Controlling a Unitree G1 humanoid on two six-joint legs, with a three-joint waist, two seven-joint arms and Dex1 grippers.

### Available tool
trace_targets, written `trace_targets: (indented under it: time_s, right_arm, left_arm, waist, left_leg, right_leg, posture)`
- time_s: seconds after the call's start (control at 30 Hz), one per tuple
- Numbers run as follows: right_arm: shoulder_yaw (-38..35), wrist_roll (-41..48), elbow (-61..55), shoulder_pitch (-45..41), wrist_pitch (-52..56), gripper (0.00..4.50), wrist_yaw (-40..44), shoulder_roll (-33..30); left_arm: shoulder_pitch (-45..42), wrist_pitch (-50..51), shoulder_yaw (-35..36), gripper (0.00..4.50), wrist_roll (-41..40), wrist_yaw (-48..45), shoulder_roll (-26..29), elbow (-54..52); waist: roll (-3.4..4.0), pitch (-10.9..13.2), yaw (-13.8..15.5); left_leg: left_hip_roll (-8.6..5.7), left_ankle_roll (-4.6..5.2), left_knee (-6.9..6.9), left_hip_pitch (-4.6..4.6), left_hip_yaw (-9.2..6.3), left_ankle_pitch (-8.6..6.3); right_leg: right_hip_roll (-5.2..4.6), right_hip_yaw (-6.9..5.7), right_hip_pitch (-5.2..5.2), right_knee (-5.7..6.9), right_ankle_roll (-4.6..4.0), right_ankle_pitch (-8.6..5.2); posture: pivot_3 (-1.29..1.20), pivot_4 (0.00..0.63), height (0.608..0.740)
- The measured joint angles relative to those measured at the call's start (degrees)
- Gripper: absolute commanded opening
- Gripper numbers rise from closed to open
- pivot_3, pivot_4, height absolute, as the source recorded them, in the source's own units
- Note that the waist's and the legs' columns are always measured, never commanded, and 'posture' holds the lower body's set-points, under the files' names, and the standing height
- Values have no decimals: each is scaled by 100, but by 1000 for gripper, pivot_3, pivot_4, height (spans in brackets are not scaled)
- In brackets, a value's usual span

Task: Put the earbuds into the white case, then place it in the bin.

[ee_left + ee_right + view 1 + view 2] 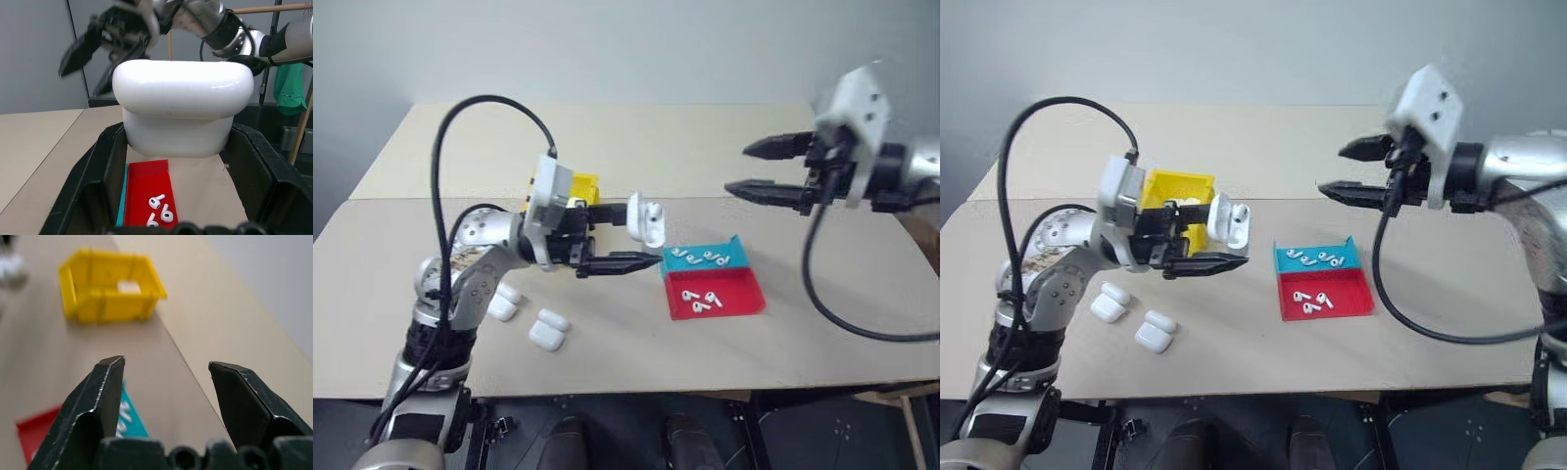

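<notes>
Pale wood bench [607,157] is seen under a plain grey wall, filling the middle of the head views.

White case [649,220], lid flipped up, is held off the bench just left of frame centre, clamped between the black fingers of the left gripper [631,238]. In the left wrist view the case [182,105] is seen large between the two fingers, lid above body.

Yellow bin [1178,201] is placed on the bench behind the left gripper, left of centre in the right eye view; in the right wrist view it [110,286] lies at upper left, with something white inside.

Earbuds [703,300] are scattered in a shallow red tray [739,304] just right of centre; more earbuds [700,258] lie in a blue tray [729,250] touching its far edge.

Two spare white cases are set on the bench at lower left: one nearer centre, the other [505,302] partly behind the left arm.

Right gripper [752,168] is held in the air at upper right, well apart from the trays, fingers parted and empty, pointing toward frame left.
</notes>
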Motion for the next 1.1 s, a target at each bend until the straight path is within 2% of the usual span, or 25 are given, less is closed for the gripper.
trace_targets:
  time_s: [0.07, 0.13, 0.37, 0.5, 0.67, 1.1]
  right_arm:
    - [605, -686, 741, -397, -692, 1733, 612, 223]
    - [1084, -1264, 1554, -780, -1383, 1733, 1152, 589]
    - [1759, -2461, 3585, -1485, -3158, 1733, 2098, 1516]
    - [2071, -3230, 4699, -1702, -4184, 1733, 2095, 1926]
    - [2101, -3766, 5633, -1874, -4887, 1733, 2047, 2230]
    - [2039, -4490, 6575, -1979, -5416, 1733, 1488, 2686]
  left_arm:
    - [57, -7, 11, 2773, 1, 15, -4, -4]
    - [90, -10, 44, 2773, 3, 57, -10, -9]
    - [132, -10, 172, 2773, 0, 204, 43, -52]
    - [211, -9, 228, 2773, -6, 259, 103, -143]
    - [384, -7, 298, 2773, -11, 358, 201, -305]
    - [575, -4, 343, 2773, -127, 648, 255, -593]
  waist:
    - [1, 1, -9]
    - [2, 2, -9]
    - [4, 3, 39]
    - [4, 4, 40]
    - [7, 5, 26]
    - [8, 5, -14]
  left_leg:
    - [0, 0, -3, -2, 1, 0]
    - [0, -2, -5, -8, 2, 1]
    - [1, -8, -6, -9, 2, 5]
    - [1, -20, -7, -6, 2, 12]
    - [1, -35, -13, -4, 2, 20]
    - [2, -38, -16, -2, 1, 22]
  right_leg:
    - [0, 1, -5, -2, 0, 0]
    - [-1, -1, -9, -4, 0, 0]
    - [-2, -6, -8, 4, 0, 0]
    - [-2, -7, -9, 7, 0, 0]
    - [-1, -7, -10, 12, 0, 1]
    - [-1, -7, -8, 17, -1, 1]
  posture:
    - [0, 150, 740]
    - [0, 150, 740]
    - [0, 150, 740]
    - [0, 150, 740]
    - [0, 150, 740]
    - [0, 150, 740]
